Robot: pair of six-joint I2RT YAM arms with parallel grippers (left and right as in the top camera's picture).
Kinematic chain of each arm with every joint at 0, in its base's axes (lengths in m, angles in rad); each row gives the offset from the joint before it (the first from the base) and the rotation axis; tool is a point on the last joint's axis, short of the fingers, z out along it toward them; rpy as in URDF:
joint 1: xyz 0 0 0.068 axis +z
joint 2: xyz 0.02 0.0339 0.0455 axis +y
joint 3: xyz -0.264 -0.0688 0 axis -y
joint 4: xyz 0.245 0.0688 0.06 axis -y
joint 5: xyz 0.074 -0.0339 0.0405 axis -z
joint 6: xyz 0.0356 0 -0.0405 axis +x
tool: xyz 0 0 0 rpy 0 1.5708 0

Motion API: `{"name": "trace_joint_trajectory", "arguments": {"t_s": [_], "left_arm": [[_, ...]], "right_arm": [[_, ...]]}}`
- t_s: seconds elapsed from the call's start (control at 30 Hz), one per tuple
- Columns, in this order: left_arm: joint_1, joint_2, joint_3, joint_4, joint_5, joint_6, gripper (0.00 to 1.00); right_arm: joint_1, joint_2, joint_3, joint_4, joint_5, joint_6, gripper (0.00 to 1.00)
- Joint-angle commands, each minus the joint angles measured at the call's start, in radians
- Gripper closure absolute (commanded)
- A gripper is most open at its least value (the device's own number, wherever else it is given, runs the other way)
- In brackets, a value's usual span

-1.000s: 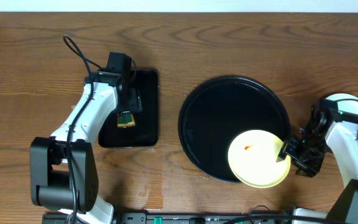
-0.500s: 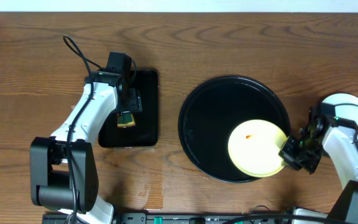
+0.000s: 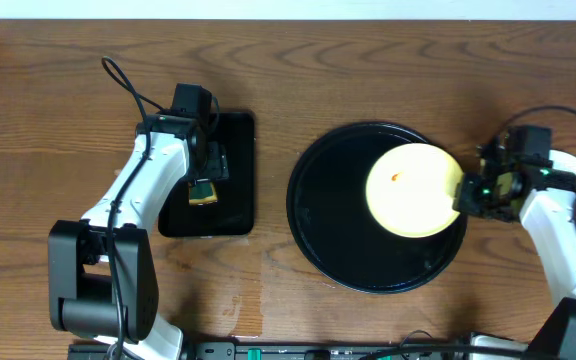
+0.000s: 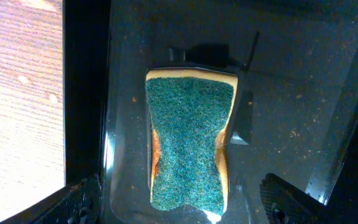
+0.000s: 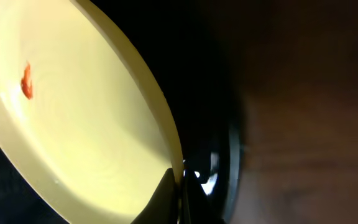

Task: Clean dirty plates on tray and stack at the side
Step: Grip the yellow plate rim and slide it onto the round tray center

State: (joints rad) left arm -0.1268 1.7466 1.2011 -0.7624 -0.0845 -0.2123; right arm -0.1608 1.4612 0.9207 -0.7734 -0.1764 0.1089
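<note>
From above: a smooth, round yellow plate [image 3: 408,190] is over the shiny black round tray [image 3: 313,235] on a brown wooden table [image 3: 368,60]. The right gripper [image 3: 461,195] pinches its edge. Left wrist: the left gripper [image 4: 185,205] is spread wide over a rough green sponge [image 4: 188,137]. Right wrist: a red spot [image 5: 27,81] marks the plate.
</note>
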Motion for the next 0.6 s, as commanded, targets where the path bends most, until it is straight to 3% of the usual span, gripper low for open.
{"name": "trace_joint_trajectory", "arguments": {"t_s": [0.0, 0.17, 0.43, 0.57], "left_arm": [[0.002, -0.012, 0.0, -0.006, -0.005, 0.002, 0.17], [0.002, -0.012, 0.0, -0.006, -0.005, 0.002, 0.17], [0.002, -0.012, 0.0, -0.006, -0.005, 0.002, 0.17], [0.002, -0.012, 0.0, -0.006, -0.005, 0.002, 0.17]], "right_arm": [[0.089, 0.005, 0.013, 0.051, -0.04, -0.182, 0.99], [0.177, 0.008, 0.013, 0.132, 0.021, -0.268, 0.99], [0.225, 0.061, 0.013, 0.191, 0.082, -0.267, 0.99], [0.227, 0.095, 0.013, 0.168, 0.082, -0.188, 0.99]]}}
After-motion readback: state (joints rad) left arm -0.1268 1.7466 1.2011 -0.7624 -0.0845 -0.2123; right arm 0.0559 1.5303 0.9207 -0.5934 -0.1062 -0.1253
